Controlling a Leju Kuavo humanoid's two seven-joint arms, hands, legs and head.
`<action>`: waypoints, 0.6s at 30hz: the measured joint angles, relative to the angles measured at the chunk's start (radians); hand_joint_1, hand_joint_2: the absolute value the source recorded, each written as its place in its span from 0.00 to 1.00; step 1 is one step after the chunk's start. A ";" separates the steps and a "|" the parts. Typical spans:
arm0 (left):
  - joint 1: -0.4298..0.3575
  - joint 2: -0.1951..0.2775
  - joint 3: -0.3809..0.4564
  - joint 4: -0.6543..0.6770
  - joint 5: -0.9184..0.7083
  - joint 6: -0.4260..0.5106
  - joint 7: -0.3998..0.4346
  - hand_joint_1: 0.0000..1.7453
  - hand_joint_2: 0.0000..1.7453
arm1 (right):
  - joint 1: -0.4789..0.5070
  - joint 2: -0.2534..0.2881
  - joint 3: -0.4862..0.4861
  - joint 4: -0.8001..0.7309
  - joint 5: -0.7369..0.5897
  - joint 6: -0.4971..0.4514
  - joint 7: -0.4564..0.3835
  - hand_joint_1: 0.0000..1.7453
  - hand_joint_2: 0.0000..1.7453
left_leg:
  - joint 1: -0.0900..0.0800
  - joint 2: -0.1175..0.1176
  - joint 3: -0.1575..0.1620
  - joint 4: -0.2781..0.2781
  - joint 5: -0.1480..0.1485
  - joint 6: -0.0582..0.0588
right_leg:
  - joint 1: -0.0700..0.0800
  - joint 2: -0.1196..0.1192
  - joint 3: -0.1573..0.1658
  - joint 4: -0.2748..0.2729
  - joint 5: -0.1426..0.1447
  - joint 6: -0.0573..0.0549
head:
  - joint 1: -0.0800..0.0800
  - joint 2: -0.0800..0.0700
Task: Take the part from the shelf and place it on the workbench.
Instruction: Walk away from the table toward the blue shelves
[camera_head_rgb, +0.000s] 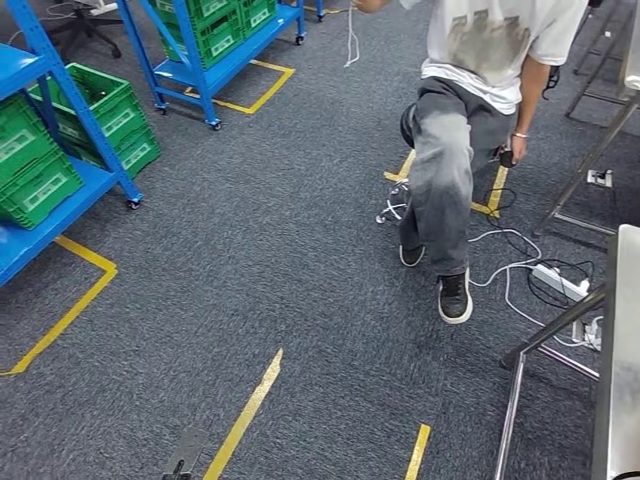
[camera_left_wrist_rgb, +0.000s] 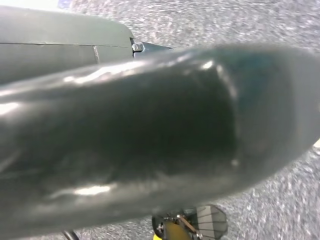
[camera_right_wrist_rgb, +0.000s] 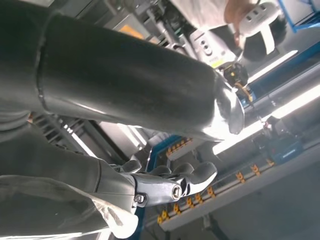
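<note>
Two blue shelves hold green crates: the near shelf (camera_head_rgb: 45, 225) at the left edge with crates (camera_head_rgb: 34, 175), and a second shelf (camera_head_rgb: 226, 65) further back. I cannot make out a part in any crate. The steel workbench (camera_head_rgb: 623, 350) runs along the right edge. My right hand (camera_right_wrist_rgb: 151, 150) hangs with its thick dark thumb (camera_right_wrist_rgb: 124, 85) apart from the fingers (camera_right_wrist_rgb: 170, 182), and nothing lies between them. In the left wrist view a big blurred dark mass of my left hand (camera_left_wrist_rgb: 151, 135) sits close to the lens over grey carpet, and its fingers are hidden.
A person (camera_head_rgb: 468, 120) sits on a stool ahead at the right, feet on the carpet. Cables and a power strip (camera_head_rgb: 558, 282) lie beside the workbench legs. Yellow tape lines (camera_head_rgb: 245, 415) mark the grey carpet between shelves and bench.
</note>
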 joint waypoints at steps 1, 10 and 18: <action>0.000 0.001 0.000 0.000 0.000 0.000 0.000 0.00 0.00 | 0.000 0.002 0.000 0.000 0.000 0.000 -0.001 0.00 0.00 | 0.001 -0.013 0.001 0.002 -0.001 -0.002 | -0.002 0.009 0.027 -0.067 0.043 0.000 | 0.000 0.000; 0.003 0.010 -0.004 0.000 -0.001 -0.006 0.034 0.00 0.00 | 0.002 0.022 0.003 -0.001 -0.035 0.027 -0.032 0.00 0.00 | 0.004 0.004 -0.062 0.110 -0.055 -0.054 | -0.010 0.019 0.113 -0.226 0.086 -0.034 | -0.012 0.000; 0.005 0.014 -0.008 0.000 -0.004 -0.009 0.041 0.00 0.00 | 0.011 0.030 0.004 -0.001 -0.041 0.063 -0.058 0.00 0.00 | -0.002 0.100 -0.040 0.077 -0.007 -0.040 | 0.003 -0.087 0.137 -0.225 0.064 -0.037 | -0.015 0.000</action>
